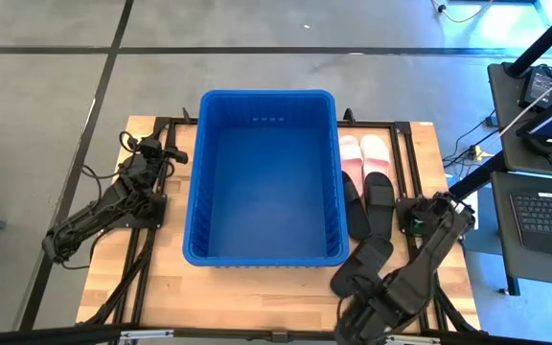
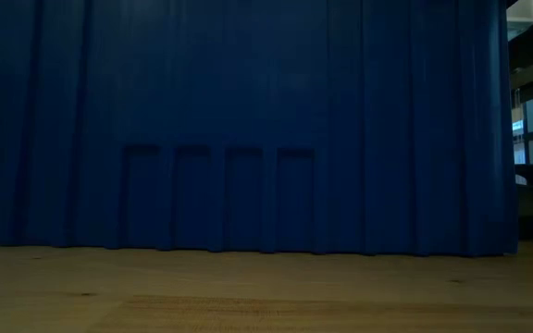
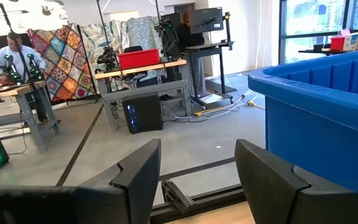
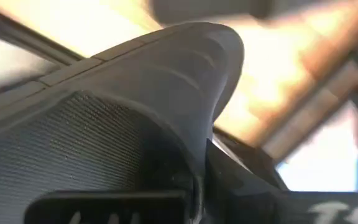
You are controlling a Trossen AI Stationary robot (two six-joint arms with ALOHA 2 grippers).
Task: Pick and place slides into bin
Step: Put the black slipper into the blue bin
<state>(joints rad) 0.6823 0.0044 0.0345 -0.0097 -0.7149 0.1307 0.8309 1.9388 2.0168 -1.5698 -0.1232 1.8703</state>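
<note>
The blue bin (image 1: 266, 96) stands mid-table; its wall fills the low view (image 2: 248, 120) and shows in the left wrist view (image 3: 316, 93). Right of it, two pale pink slides (image 1: 363, 153) lie side by side on the table, with two black slides (image 1: 367, 206) just nearer. A third black slide (image 1: 367, 261) lies slantwise at the bin's near right corner, at my right gripper (image 1: 351, 292), and fills the right wrist view (image 4: 166, 99). My left gripper (image 1: 173, 153) is open and empty at the bin's left (image 3: 197, 149). My right gripper has the black slide by its near end (image 1: 345, 280). The slide itself fills the wrist view, and the arm covers the spot from above, so the fingers and the kind of hold do not show. The slide points away toward the table's far right.
The table's black frame rails (image 1: 415, 153) run along the far and right sides. Bare wood (image 1: 257, 287) lies between the bin and the near edge. Desks with laptops (image 1: 544, 206) stand off the table's right. A person stands far off in the room (image 3: 17, 56).
</note>
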